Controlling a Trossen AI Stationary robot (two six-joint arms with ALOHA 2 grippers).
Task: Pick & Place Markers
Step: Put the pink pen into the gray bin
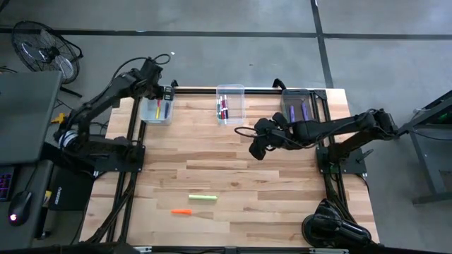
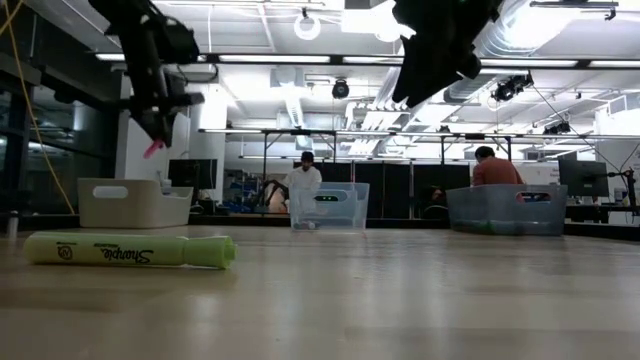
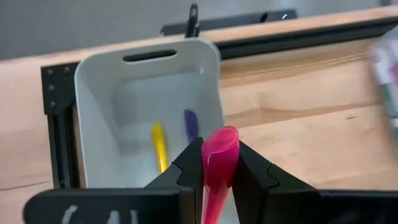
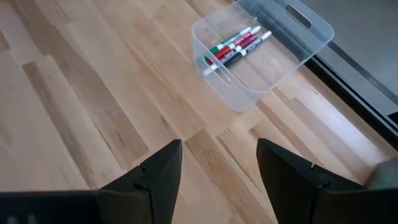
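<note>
**Pink marker held above the white bin, two markers left on the desk**

The left gripper [image 3: 219, 180] is clamped on a pink marker [image 3: 219, 165], which stands between its two fingers. It hangs above the white bin [image 3: 99, 93] at the far left corner of the desk [image 1: 233, 176]. Inside this white bin lie a yellow marker [image 3: 159, 144] and a purple marker [image 3: 190, 124], side by side and not touching each other.

The right gripper [image 4: 217, 180] has its fingers apart and holds nothing. It hovers over the bare wood, near the middle clear bin [image 4: 292, 50] and a little to the right of it. In the middle clear bin lie several markers [image 4: 235, 45] in red, green and black-and-white, close together. To the right of the middle clear bin stands a dark bin [image 1: 302, 106] with purple markers [image 1: 298, 111] in it.

Two markers are on the desk, well apart from the bins, near the front edge: a light green highlighter [image 1: 202, 198] and, just in front of it, an orange marker [image 1: 181, 211]. In the low view the light green highlighter [image 2: 130, 250] lies flat on the wood.
</note>
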